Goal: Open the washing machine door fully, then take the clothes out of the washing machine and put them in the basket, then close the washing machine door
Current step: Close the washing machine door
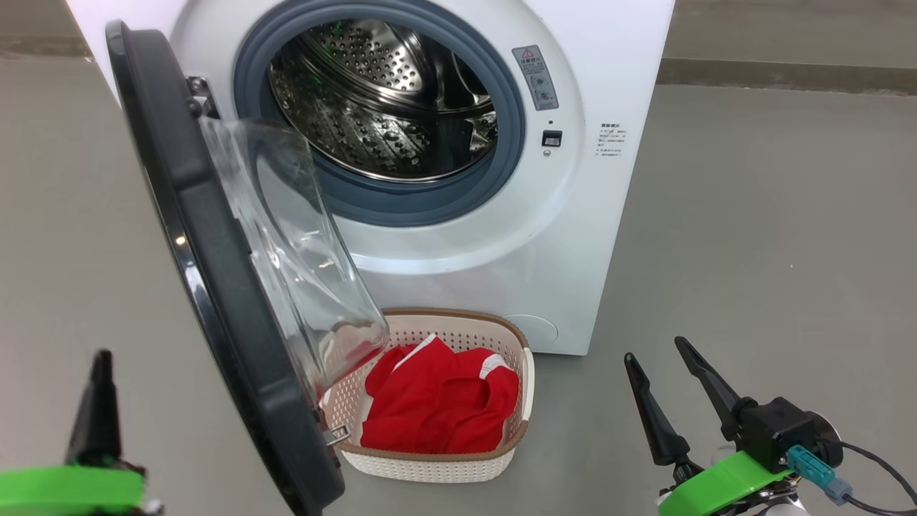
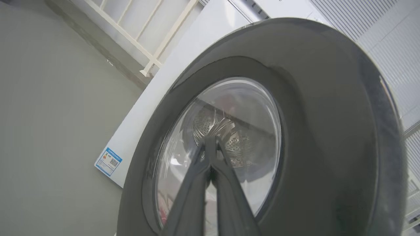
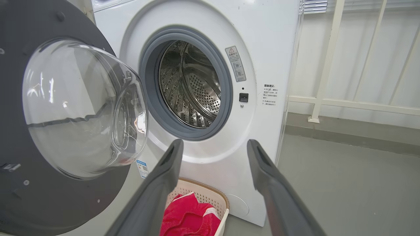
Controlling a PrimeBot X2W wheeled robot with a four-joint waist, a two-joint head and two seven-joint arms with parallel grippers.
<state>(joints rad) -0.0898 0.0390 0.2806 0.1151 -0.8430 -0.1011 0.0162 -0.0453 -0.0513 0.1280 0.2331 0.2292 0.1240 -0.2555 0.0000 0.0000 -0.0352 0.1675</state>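
My left gripper [image 1: 102,360] has its two long dark fingers pressed together with nothing between them. It stands on the outer side of the large round washing machine door [image 1: 215,287] with its wide black rim and bulging clear glass centre. Seen from my left wrist, the joined tips [image 2: 210,141] line up with the glass, though I cannot tell whether they touch it. The door is swung out on its hinge and stands edge-on before me, its glass bowl hanging over the left end of the small cream-white perforated plastic basket [image 1: 430,467] with the brown woven-look rim. The basket sits on the grey floor [image 1: 774,251] just in front of the big white front-loading washing machine [image 1: 609,72]. The bright red soft clothes [image 1: 444,408] with white stripes lie bunched inside it, between my two grippers and nearer the door than my right side. The perforated steel drum [image 1: 380,107] behind the grey rubber ring shows bare metal. My right gripper [image 1: 655,349] has its fingers spread wide and holds nothing. It hangs over the floor to the right of the basket, well apart from it. From my right wrist, the open fingers frame the machine's lower front.
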